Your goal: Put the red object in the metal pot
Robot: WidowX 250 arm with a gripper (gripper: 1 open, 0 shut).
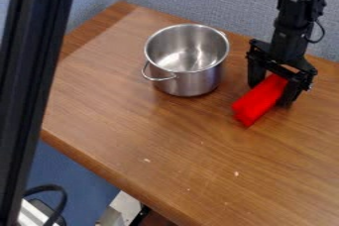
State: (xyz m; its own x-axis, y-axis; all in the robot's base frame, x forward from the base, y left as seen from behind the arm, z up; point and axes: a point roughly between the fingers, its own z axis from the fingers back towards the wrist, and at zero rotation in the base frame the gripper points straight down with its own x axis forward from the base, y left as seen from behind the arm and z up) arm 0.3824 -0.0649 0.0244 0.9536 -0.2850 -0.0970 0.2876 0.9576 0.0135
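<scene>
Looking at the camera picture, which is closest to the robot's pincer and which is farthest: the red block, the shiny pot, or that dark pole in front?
1. The red object: right at the open pincer, between its fingers.
2. The metal pot: to the pincer's left on the table.
3. The dark pole: far left of the picture.

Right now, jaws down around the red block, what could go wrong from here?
1. The gripper straddles only the far end of the red block, with its jaws open. Closing there may let the long free end swing or slip.
2. The block looks about as long as the pot is wide, so it could catch on the rim.
</scene>
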